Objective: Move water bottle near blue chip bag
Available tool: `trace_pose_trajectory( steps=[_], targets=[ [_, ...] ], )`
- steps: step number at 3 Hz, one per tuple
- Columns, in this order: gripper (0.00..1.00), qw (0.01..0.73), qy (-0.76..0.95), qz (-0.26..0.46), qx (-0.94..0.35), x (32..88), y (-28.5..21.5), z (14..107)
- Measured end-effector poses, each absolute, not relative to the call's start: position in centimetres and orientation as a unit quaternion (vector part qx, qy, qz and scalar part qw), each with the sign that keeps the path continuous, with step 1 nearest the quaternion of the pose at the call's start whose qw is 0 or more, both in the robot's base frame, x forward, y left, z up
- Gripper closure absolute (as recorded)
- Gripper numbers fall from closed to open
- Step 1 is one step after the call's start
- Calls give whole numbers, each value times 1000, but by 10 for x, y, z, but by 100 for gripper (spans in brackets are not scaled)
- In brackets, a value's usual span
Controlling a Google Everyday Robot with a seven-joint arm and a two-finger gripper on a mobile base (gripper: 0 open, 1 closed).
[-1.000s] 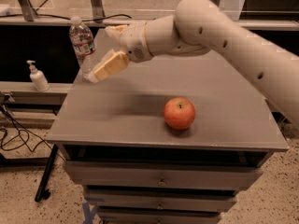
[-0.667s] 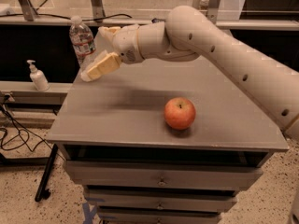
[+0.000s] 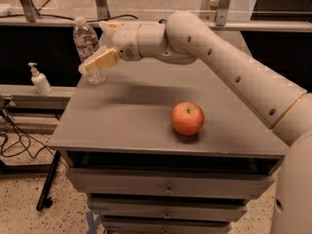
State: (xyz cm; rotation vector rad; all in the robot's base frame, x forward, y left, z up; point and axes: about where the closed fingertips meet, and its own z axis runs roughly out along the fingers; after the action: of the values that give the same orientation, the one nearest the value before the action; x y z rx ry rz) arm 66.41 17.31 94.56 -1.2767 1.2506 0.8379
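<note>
Booth 1: Leftward goes the gripper (image 3: 95,45) since a second ago, staying level, closing the gap to the water bottle (image 3: 86,42). The bottle itself hasn't budged, and neither has the apple (image 3: 187,118).

Booth 2: And how do the jaws stand?

Booth 1: Spread wide, nothing clamped. The nearer finger, with its tan pad (image 3: 101,61), crosses in front of the bottle's lower half. The other finger (image 3: 109,26) sits higher and further back, level with the bottle's shoulder.

Booth 2: So the bottle's inside the jaws?

Booth 1: It stands upright right at their mouth, white cap above both fingertips, red-and-white label about level with the gap. Whether the tan pad actually touches the plastic, he can't tell from this angle.

Booth 2: Where's the apple from there?

Booth 1: Well apart from the jaws, back along the arm's side and toward the near edge of the grey table top (image 3: 126,126), resting on its own.

Booth 2: Anything past the fingertips?

Booth 1: Beyond the bottle, on the far side from the jaws and lower down, a small white pump dispenser (image 3: 39,80) stands on a ledge off the table. Under the jaws and the table top, the drawers (image 3: 168,186) stack down to the speckled floor, with dark cables (image 3: 14,145) trailing off to the dispenser's side.
</note>
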Motion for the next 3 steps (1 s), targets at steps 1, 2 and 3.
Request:
trace_pose_trajectory(
  steps=[1,2,3],
  targets=[
    [0,538,538,362,-538,671,189,938],
    [18,531,549,369,-530,676,195,931],
    [42,529,566,365,-516,680,186,922]
  ],
)
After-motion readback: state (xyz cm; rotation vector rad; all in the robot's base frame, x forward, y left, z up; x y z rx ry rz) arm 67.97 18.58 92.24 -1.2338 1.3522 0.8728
